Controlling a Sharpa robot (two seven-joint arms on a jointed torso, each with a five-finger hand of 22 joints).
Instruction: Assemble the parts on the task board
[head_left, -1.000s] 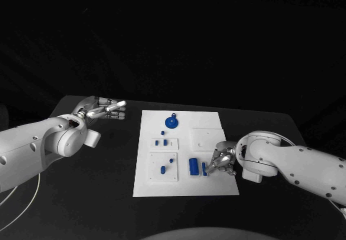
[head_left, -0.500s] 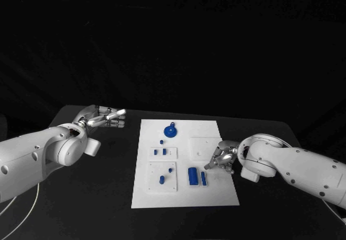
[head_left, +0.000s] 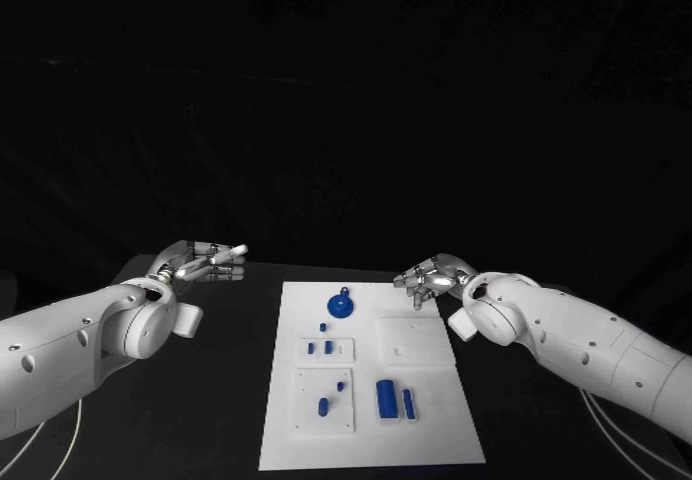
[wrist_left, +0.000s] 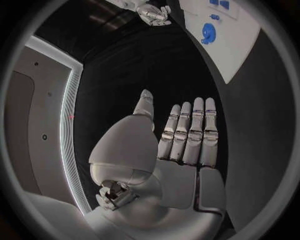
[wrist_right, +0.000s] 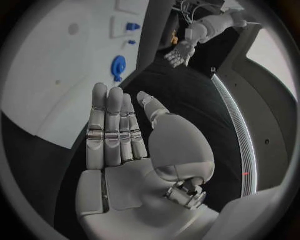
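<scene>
**Black worktop, both hands lifted off the board**

Black worktop (head_left: 216, 400) carries everything here. Left hand (head_left: 203, 262) hovers flat with straight fingers (wrist_left: 187, 132) side by side, holding nothing, off the board's 10 o'clock corner. Right hand (head_left: 430, 277) likewise empty, fingers (wrist_right: 109, 125) extended, near the 1 o'clock corner. Between them lies the white task board (head_left: 433, 420). On it: a round blue part (head_left: 342, 303) at 12 o'clock, five small blue parts (head_left: 319, 348) left of centre, and two upright blue bars (head_left: 395, 399) toward 6 o'clock.
</scene>
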